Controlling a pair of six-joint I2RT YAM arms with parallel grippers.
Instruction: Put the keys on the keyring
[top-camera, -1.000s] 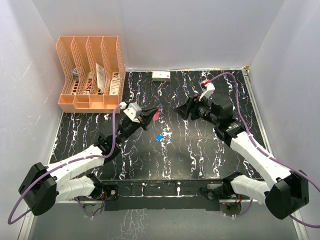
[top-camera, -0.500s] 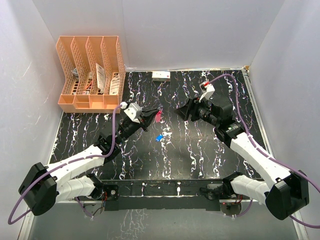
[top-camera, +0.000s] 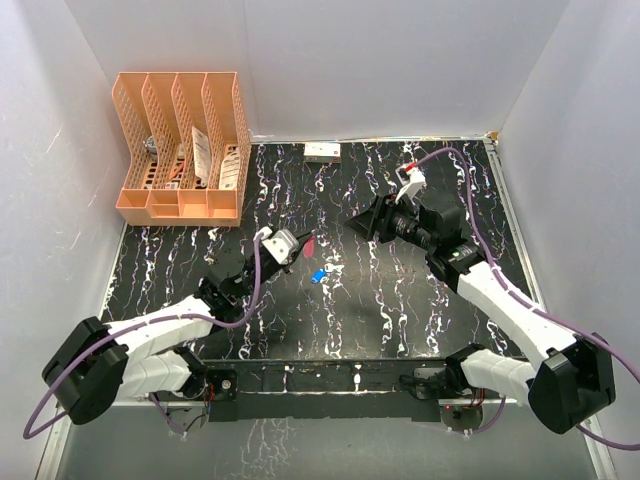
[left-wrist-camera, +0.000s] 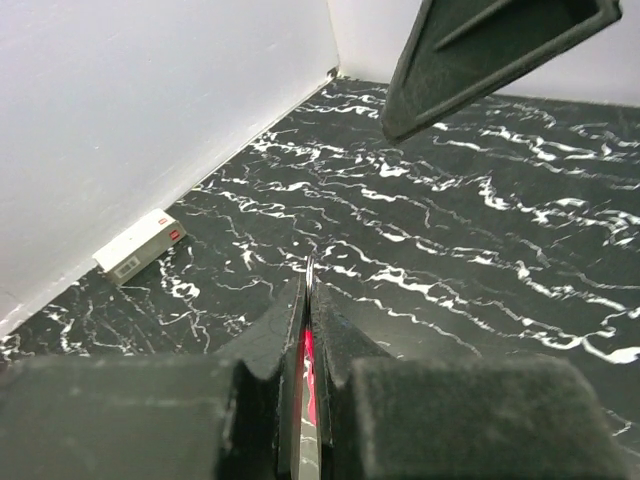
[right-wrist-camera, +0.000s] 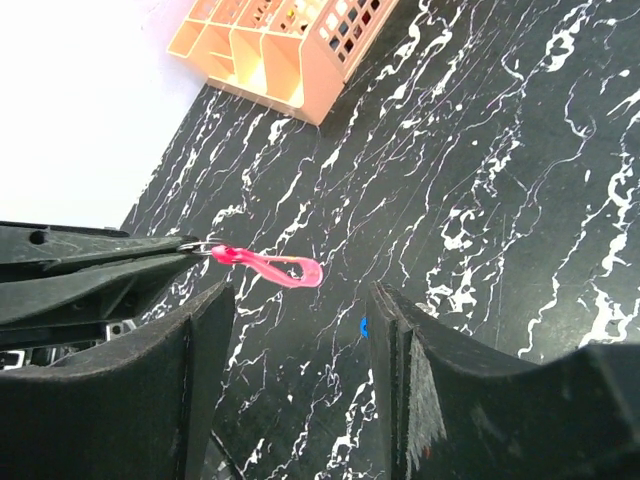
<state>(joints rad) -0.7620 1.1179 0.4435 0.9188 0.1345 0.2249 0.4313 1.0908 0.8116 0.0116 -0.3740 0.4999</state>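
My left gripper (top-camera: 296, 247) is shut on the keyring (right-wrist-camera: 200, 246), holding it above the table. The thin metal ring (left-wrist-camera: 309, 272) sticks up edge-on between the closed jaws, and the red-pink strap (top-camera: 308, 243) hangs out past the tips (right-wrist-camera: 275, 268). The keys lie on the table just below and to the right of it: a blue-headed one (top-camera: 319, 275) beside a silvery one (top-camera: 336, 268). My right gripper (top-camera: 360, 223) hovers open to the right of the strap, nothing between its fingers (right-wrist-camera: 300, 295). Only a blue sliver of key (right-wrist-camera: 362, 325) peeks past its right finger.
An orange file organizer (top-camera: 180, 150) with papers stands at the back left corner. A small white box (top-camera: 322, 151) lies against the back wall. White walls close in the black marbled table (top-camera: 400, 320) on three sides.
My left arm has pulled back and lowered, carrying the keyring slightly down and left. The right gripper has shifted a little and barely narrowed.
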